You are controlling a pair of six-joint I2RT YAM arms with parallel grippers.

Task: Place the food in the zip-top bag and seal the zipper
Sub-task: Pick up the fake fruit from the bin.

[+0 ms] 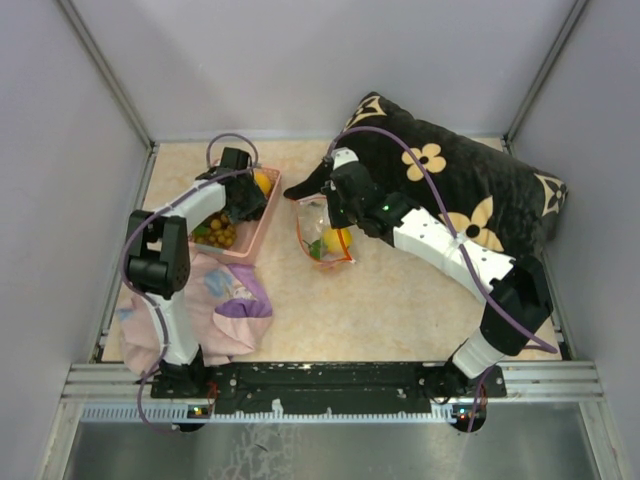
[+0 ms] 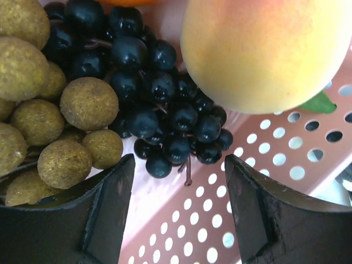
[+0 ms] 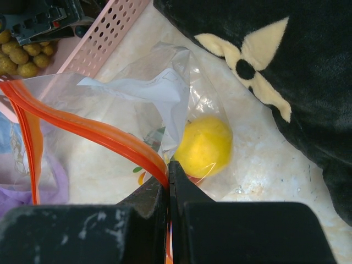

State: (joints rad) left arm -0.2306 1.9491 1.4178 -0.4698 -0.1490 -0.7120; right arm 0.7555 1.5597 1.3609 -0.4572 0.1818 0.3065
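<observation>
The clear zip-top bag (image 1: 327,235) (image 3: 165,104) lies mid-table with a yellow round fruit (image 3: 205,144) (image 1: 337,240) inside. My right gripper (image 3: 169,171) (image 1: 322,205) is shut on the bag's orange-red zipper strip (image 3: 93,129) and holds the mouth up. My left gripper (image 2: 180,190) (image 1: 243,200) is open, low inside the pink basket (image 1: 262,228) (image 2: 242,203). Just ahead of its fingers lie a dark purple grape bunch (image 2: 148,93), an olive-brown grape bunch (image 2: 49,110) (image 1: 220,233) and a yellow-orange fruit (image 2: 264,52) (image 1: 263,182). The slider is not visible.
A black cushion (image 1: 470,190) with cream flowers fills the back right, close behind the right arm. A pink-purple cloth (image 1: 215,305) lies front left by the left arm's base. Grey walls enclose the table.
</observation>
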